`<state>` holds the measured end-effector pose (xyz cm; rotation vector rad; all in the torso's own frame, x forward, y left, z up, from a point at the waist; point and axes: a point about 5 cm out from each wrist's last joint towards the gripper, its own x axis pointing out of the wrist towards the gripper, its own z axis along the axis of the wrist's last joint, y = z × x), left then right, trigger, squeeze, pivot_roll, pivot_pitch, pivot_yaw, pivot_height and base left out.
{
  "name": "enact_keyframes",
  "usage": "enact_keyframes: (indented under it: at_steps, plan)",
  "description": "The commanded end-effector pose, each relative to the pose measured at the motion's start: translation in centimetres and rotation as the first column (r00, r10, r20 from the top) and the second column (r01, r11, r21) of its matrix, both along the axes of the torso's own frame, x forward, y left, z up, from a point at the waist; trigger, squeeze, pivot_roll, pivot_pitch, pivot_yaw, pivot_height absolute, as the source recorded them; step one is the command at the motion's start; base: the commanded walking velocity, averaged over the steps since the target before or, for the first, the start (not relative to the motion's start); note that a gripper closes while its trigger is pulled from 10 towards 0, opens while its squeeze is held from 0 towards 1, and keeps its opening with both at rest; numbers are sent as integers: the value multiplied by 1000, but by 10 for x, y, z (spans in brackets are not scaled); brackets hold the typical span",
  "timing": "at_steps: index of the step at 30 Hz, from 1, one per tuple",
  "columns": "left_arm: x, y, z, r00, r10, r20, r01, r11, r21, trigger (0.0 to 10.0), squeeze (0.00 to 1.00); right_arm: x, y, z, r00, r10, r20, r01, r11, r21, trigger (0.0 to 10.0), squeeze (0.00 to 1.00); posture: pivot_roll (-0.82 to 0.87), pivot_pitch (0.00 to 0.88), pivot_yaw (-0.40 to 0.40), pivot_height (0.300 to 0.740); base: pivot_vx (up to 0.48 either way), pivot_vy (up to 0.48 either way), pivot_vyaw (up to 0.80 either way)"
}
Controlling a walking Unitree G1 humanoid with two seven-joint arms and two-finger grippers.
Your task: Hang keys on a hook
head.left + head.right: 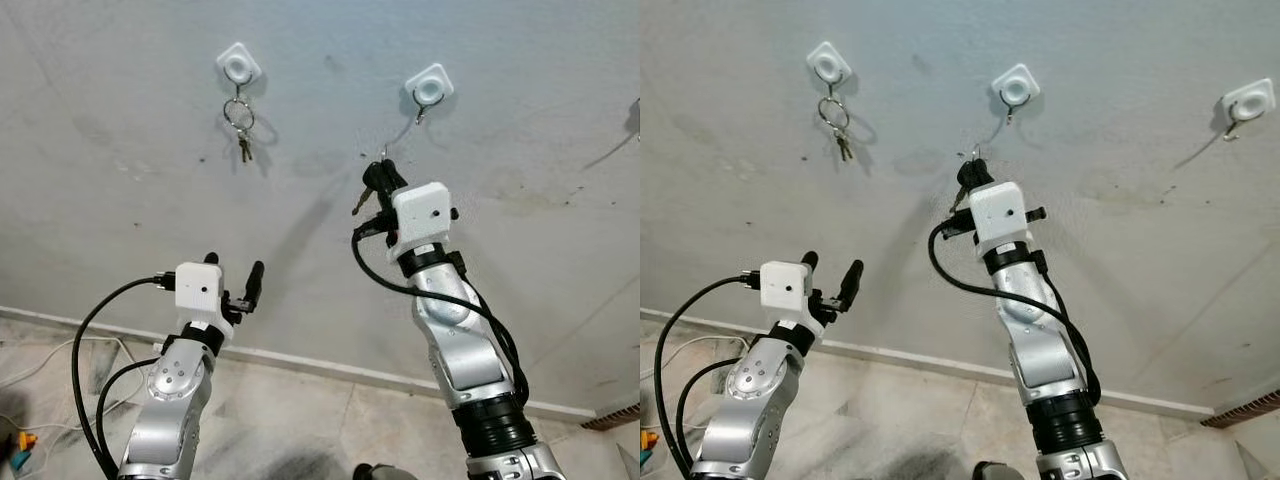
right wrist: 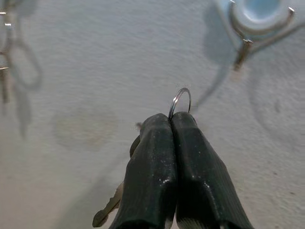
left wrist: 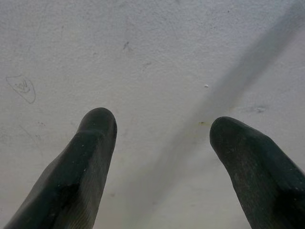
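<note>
My right gripper (image 1: 381, 176) is raised against the grey wall, shut on a key ring (image 2: 180, 101) whose loop pokes out past the fingertips; a key (image 2: 107, 210) hangs below the fingers. It sits a little below and left of a white wall hook (image 1: 429, 86) with a metal prong (image 2: 244, 50). Another white hook (image 1: 238, 65) to the left carries a ring of keys (image 1: 241, 128). My left gripper (image 1: 233, 275) is lower, open, facing bare wall with nothing between its fingers (image 3: 86, 162).
A third white hook (image 1: 1248, 101) is on the wall to the right. A white skirting strip (image 1: 320, 365) runs along the wall's foot above a tiled floor (image 1: 300, 420). Cables (image 1: 60, 360) lie on the floor at left.
</note>
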<state>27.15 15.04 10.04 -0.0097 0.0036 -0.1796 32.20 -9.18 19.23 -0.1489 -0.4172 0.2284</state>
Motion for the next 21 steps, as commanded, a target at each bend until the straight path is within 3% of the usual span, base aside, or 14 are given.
enact_keyframes:
  at_steps: [1, 8, 10, 14, 21]
  plan:
    - [-6, 6, 0, 1000, -6, -2, 6, 1000, 24, 10000, 0, 1, 1, 10, 999, 10, 30, -11, 1000, 5, 10000, 0, 40, 157, 40, 740, 0, 0, 0]
    - [-28, 27, -13, 998, 0, -64, 6, 996, 90, 10000, 0, -3, 0, 14, 995, 92, 37, -92, 996, 10, 10000, 0, 57, 168, 56, 740, 0, 0, 0]
    - [-29, 29, -11, 998, 4, -60, 1, 996, 92, 10000, 0, -5, 1, 16, 992, 118, 43, -118, 993, 8, 10000, 0, 63, 169, 59, 740, 0, 0, 0]
    - [-24, 29, -4, 999, 12, -40, -8, 996, 90, 10000, 0, -12, -4, 22, 987, 157, 46, -161, 981, 111, 10000, 0, 68, 168, 67, 740, 0, 0, 0]
    - [-21, 26, -2, 999, -6, -38, 9, 996, 86, 10000, 0, -24, -13, 21, 967, 251, 31, -252, 950, 185, 10000, 0, 52, 166, 76, 740, 0, 0, 0]
